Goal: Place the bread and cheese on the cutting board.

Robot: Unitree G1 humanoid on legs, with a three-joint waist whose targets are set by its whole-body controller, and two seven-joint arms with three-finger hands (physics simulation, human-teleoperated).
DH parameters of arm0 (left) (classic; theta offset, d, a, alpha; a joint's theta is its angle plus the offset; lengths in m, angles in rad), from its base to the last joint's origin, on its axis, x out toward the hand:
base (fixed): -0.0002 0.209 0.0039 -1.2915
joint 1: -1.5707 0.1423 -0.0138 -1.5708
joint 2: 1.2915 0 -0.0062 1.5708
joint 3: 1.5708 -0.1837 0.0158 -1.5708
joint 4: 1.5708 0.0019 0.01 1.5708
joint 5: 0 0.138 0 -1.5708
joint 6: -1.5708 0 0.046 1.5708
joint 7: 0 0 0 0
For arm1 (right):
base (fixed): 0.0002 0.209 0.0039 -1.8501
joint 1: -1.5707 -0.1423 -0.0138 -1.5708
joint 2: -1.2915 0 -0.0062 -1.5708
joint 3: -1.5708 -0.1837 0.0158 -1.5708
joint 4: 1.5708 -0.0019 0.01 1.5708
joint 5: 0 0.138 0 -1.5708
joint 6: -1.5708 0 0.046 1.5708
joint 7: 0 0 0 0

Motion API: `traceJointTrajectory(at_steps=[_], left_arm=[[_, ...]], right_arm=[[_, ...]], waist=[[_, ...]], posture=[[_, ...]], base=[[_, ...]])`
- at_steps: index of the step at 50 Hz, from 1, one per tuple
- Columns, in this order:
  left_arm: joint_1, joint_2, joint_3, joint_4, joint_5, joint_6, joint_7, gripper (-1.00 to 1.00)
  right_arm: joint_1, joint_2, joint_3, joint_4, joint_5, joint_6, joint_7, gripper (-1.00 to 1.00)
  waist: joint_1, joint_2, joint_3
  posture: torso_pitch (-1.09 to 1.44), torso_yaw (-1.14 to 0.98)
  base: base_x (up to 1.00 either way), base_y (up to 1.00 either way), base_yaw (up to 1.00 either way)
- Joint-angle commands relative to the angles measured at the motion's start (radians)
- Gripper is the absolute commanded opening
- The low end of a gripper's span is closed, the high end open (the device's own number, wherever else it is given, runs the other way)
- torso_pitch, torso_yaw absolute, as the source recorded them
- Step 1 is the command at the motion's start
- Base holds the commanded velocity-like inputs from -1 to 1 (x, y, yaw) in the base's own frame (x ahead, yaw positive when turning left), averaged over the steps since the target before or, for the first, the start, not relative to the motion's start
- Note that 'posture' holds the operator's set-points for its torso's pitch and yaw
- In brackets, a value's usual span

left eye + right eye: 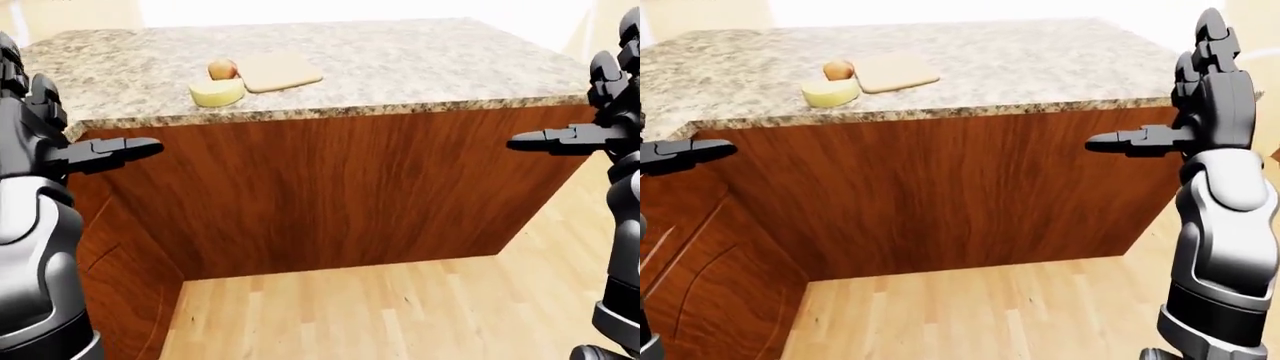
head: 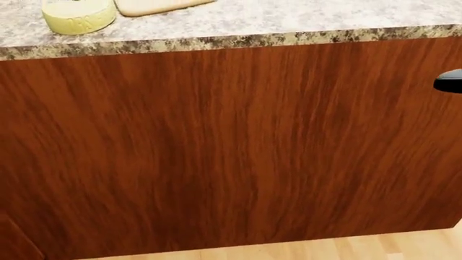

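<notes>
A speckled stone counter [image 1: 400,67] tops a dark wood cabinet [image 1: 330,195] above a pale plank floor [image 1: 400,307]. Near the counter's left end lies the cutting board [image 1: 278,71]; the cheese [image 1: 217,92] sits just beside its lower-left corner and the bread [image 1: 222,69] just left of it. The left hand [image 1: 60,127] and right hand [image 1: 1200,97] hover below the counter's edge, fingers spread, holding nothing.

So on the tabletop [image 1: 400,67] there's a little cluster toward the left of the eye views: the cheese [image 1: 217,92] sits nearest the edge, the bread [image 1: 222,69] just above it, touching or nearly, and the cutting board [image 1: 278,71] right beside both on the right. The left hand [image 1: 60,142] and right hand [image 1: 1200,112] hang either side, below the edge, over the floor [image 1: 400,307].
</notes>
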Motion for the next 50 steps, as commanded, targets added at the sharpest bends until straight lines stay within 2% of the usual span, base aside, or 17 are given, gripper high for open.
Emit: traceJointTrajectory(at_steps=[1, 4, 5, 7, 15, 18, 19, 21, 27, 31, 32, 34, 39, 43, 44, 46, 50], left_arm=[[-0.024, 0.024, 0.023, -0.033, 0.003, -0.029, 0.005, 1.00], [-0.028, 0.024, 0.020, -0.030, 0.004, -0.030, 0.008, 1.00], [-0.028, 0.024, 0.020, -0.031, 0.003, -0.028, 0.009, 1.00], [-0.024, 0.026, 0.026, -0.035, 0.000, -0.027, 0.007, 1.00], [-0.022, 0.027, 0.028, -0.034, -0.002, -0.029, 0.006, 1.00], [-0.028, 0.029, 0.024, -0.030, 0.000, -0.028, 0.009, 1.00], [-0.028, 0.031, 0.027, -0.035, -0.003, -0.023, 0.010, 1.00], [-0.028, 0.032, 0.028, -0.035, -0.005, -0.022, 0.010, 1.00], [-0.033, 0.037, 0.029, -0.033, -0.008, -0.019, 0.014, 1.00], [-0.027, 0.036, 0.031, -0.035, -0.008, -0.021, 0.014, 1.00], [-0.028, 0.035, 0.028, -0.032, -0.006, -0.023, 0.015, 1.00], [-0.025, 0.035, 0.031, -0.035, -0.008, -0.021, 0.014, 1.00], [-0.026, 0.035, 0.029, -0.032, -0.004, -0.024, 0.015, 1.00], [-0.024, 0.035, 0.031, -0.032, -0.004, -0.024, 0.014, 1.00], [-0.020, 0.034, 0.031, -0.037, -0.005, -0.023, 0.014, 1.00], [-0.026, 0.036, 0.030, -0.035, -0.004, -0.020, 0.015, 1.00], [-0.021, 0.037, 0.036, -0.037, -0.007, -0.022, 0.013, 1.00]], right_arm=[[-0.025, -0.012, -0.003, -0.033, 0.003, -0.031, 0.001, 1.00], [-0.025, -0.013, -0.004, -0.034, 0.004, -0.031, 0.002, 1.00], [-0.027, -0.013, -0.002, -0.033, 0.004, -0.030, 0.003, 1.00], [-0.026, -0.012, -0.002, -0.034, 0.003, -0.031, 0.005, 1.00], [-0.026, -0.015, -0.004, -0.036, 0.004, -0.029, 0.007, 1.00], [-0.029, -0.015, -0.002, -0.037, 0.003, -0.027, 0.007, 1.00], [-0.031, -0.015, -0.001, -0.036, 0.003, -0.027, 0.007, 1.00], [-0.035, -0.016, 0.001, -0.038, 0.003, -0.022, 0.008, 1.00], [-0.038, -0.018, 0.003, -0.037, 0.000, -0.023, 0.010, 1.00], [-0.038, -0.020, 0.001, -0.040, -0.001, -0.021, 0.013, 1.00], [-0.037, -0.019, 0.000, -0.039, -0.002, -0.022, 0.012, 1.00], [-0.039, -0.019, 0.001, -0.038, -0.003, -0.023, 0.013, 1.00], [-0.038, -0.020, 0.000, -0.037, -0.003, -0.023, 0.013, 1.00], [-0.037, -0.020, 0.001, -0.041, -0.004, -0.023, 0.013, 1.00], [-0.035, -0.018, 0.000, -0.039, -0.006, -0.028, 0.012, 1.00], [-0.035, -0.018, -0.001, -0.040, -0.005, -0.026, 0.013, 1.00], [-0.038, -0.021, -0.002, -0.043, -0.003, -0.020, 0.014, 1.00]], waist=[[0.004, 0.000, -0.015], [-0.006, 0.079, -0.032], [-0.010, 0.084, -0.044], [0.001, 0.077, -0.019], [0.021, -0.006, -0.018], [0.024, -0.087, -0.041], [0.013, -0.035, -0.026], [0.012, -0.057, -0.029], [0.002, -0.002, -0.018], [-0.005, 0.100, -0.043], [0.006, 0.060, -0.035], [0.008, 0.072, -0.024], [0.019, 0.015, -0.019], [0.025, -0.073, -0.033], [0.012, -0.038, -0.024], [0.010, -0.057, -0.028], [0.002, -0.037, -0.029]], posture=[[0.00, 0.00], [0.00, 0.00], [0.00, 0.00], [0.00, 0.00], [0.00, 0.00], [0.00, 0.00], [0.00, 0.00], [0.00, 0.00], [0.00, 0.00], [0.00, 0.00], [0.00, 0.00], [0.00, 0.00], [0.00, 0.00], [0.00, 0.00], [0.00, 0.00], [0.00, 0.00], [0.00, 0.00]], base=[[0.22, 0.09, 0.00], [0.22, 0.09, 0.00], [0.23, 0.09, 0.00], [0.23, 0.09, 0.00], [0.23, 0.09, 0.00], [0.23, 0.08, 0.00], [0.23, 0.09, 0.00], [0.24, 0.08, 0.00], [0.23, 0.10, 0.00], [0.24, 0.15, 0.00], [0.23, 0.16, 0.00], [0.23, 0.19, 0.00], [0.23, 0.23, 0.00], [0.23, 0.23, 0.00], [0.23, 0.26, 0.00], [0.24, 0.27, 0.00], [0.24, 0.27, 0.00]])
